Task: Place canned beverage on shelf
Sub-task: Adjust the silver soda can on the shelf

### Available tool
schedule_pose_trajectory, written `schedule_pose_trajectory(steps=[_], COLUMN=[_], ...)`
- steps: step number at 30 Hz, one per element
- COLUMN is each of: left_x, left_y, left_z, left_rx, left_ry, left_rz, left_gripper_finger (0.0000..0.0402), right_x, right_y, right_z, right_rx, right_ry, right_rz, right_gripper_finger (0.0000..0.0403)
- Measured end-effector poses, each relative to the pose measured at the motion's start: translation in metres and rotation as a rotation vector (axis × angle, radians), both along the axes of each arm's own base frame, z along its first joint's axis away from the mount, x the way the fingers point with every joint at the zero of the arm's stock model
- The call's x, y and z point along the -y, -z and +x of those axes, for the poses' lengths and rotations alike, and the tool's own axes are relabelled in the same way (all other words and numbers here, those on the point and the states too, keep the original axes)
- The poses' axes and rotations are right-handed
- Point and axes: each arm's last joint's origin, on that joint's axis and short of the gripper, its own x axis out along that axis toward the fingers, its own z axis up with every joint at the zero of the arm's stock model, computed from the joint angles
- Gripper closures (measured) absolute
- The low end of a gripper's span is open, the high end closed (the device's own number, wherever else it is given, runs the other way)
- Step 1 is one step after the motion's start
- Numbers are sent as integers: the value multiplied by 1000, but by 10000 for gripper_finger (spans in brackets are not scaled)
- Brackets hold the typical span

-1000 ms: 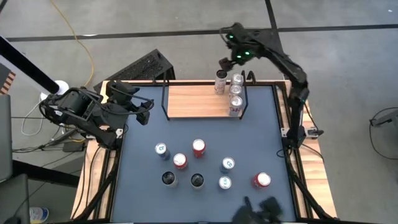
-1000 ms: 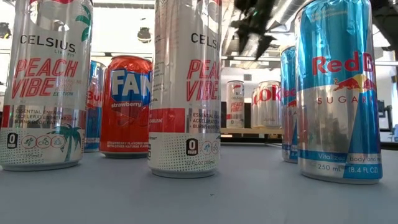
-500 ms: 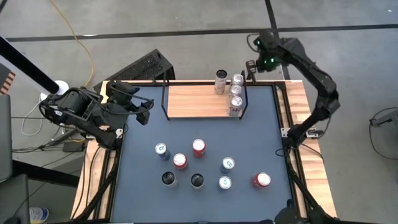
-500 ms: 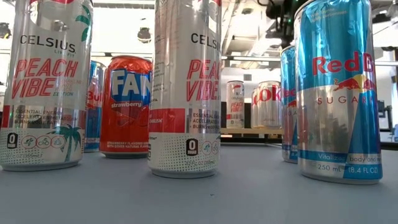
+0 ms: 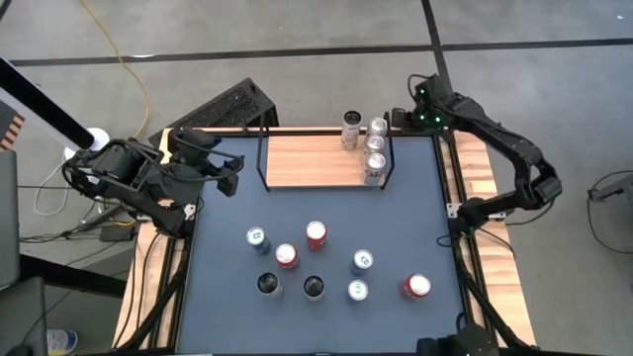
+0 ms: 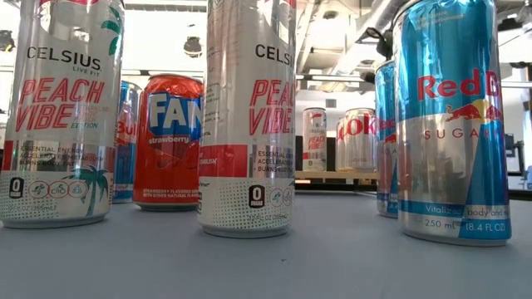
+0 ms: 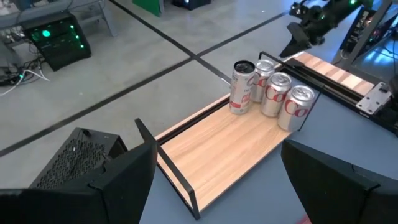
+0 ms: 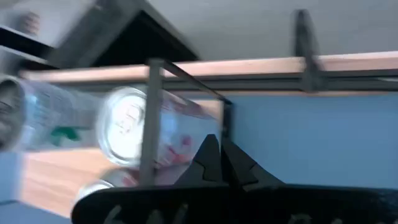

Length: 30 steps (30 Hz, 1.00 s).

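Note:
The shelf [image 5: 315, 160], a light-wood board with black wire ends, lies at the table's far edge. Several cans [image 5: 374, 148] stand upright on its right end, also seen in the left wrist view [image 7: 273, 93]. Several more cans [image 5: 316, 234] stand on the dark table top nearer the front. My right gripper [image 5: 398, 119] is shut and holds nothing, just past the shelf's right wire end [image 8: 152, 118]; its own view shows its fingers [image 8: 219, 155] together. My left gripper [image 5: 235, 178] hovers open at the table's left side, facing the shelf [image 7: 217, 155], with nothing between its fingers [image 7: 219, 149].
A black mesh rack [image 5: 229, 104] stands off the table's far left corner. The table has black metal side rails [image 5: 475, 168]. In the low view tall cans [image 6: 249, 116] stand close to the front edge, with the shelf [image 6: 332, 175] far behind. Bare board is left of the shelved cans.
My right gripper has drawn back from above the shelved cans toward the table's far right corner, sinking and rolling as it went. Its fingers, apart a second ago, are now together. The cans on the shelf stand as before.

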Motion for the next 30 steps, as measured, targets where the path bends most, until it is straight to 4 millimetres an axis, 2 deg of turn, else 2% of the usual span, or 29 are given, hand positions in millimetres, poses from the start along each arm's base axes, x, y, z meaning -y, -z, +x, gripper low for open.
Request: schedule_pose_trajectory(steps=[6,12,16,30], left_x=[-2,-5,-6,-7], left_y=[-1,-1,-1,-1], left_z=[2,2,3,3], left_rx=[18,22,28,29], left_ry=[-3,-19,-28,-36], left_rz=[-22,-30,-36,-36], left_gripper_finger=[69,69,69,69], right_x=[10,24,26,33], right_y=[21,31,39,43], right_z=[-6,2,6,18], right_rx=[16,69,58,145], right_ry=[53,22,17,-69], right_rz=[36,23,56,46], right_gripper_finger=[403,403,403,403])
